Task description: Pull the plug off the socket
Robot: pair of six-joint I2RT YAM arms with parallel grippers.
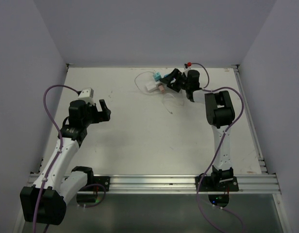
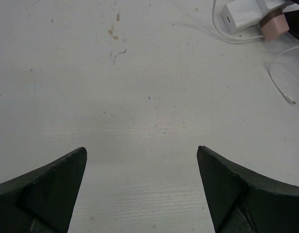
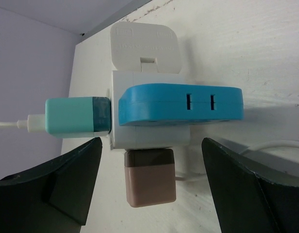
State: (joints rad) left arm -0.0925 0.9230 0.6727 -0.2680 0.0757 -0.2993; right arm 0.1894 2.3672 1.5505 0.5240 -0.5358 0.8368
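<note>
A white socket block with a blue plug in it lies near the table's far edge; it also shows in the top view (image 1: pixel 153 83). A teal plug (image 3: pixel 72 115) with a white cable sits in its left side, a pink-brown plug (image 3: pixel 150 179) in its near side, and a white plug (image 3: pixel 144 46) on its far side. My right gripper (image 3: pixel 151 141) is open, and the pink-brown plug's tip lies between its fingers without touching them. My left gripper (image 2: pixel 141 149) is open and empty over bare table, far left of the socket (image 1: pixel 105 110).
A thin white cable (image 1: pixel 171 104) loops on the table just in front of the socket, and it also shows in the left wrist view (image 2: pixel 280 82). Purple walls close in the table on the left, right and back.
</note>
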